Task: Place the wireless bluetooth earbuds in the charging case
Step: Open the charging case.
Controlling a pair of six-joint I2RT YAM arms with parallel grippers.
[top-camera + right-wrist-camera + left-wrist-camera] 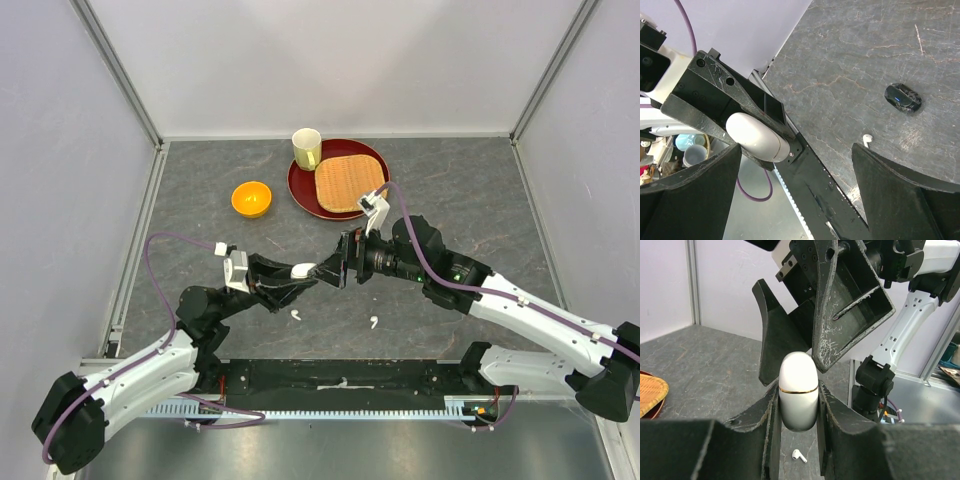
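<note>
My left gripper [312,270] is shut on the white charging case [798,390], held above the table; its lid is closed along a gold seam. My right gripper [343,271] faces it, open, one of its fingertips at the case's [757,137] lid. Two white earbuds lie on the table below: one [297,315] under the left gripper, also in the left wrist view [799,455], the other [374,322] further right. In the right wrist view a white earbud [867,139] and a black rounded object [902,97] lie on the table.
An orange bowl [251,199] sits at the back left. A red plate [300,190] with a woven mat [349,182] and a pale cup [306,148] stands behind the grippers. White walls enclose the table; a black rail [340,375] runs along its near edge.
</note>
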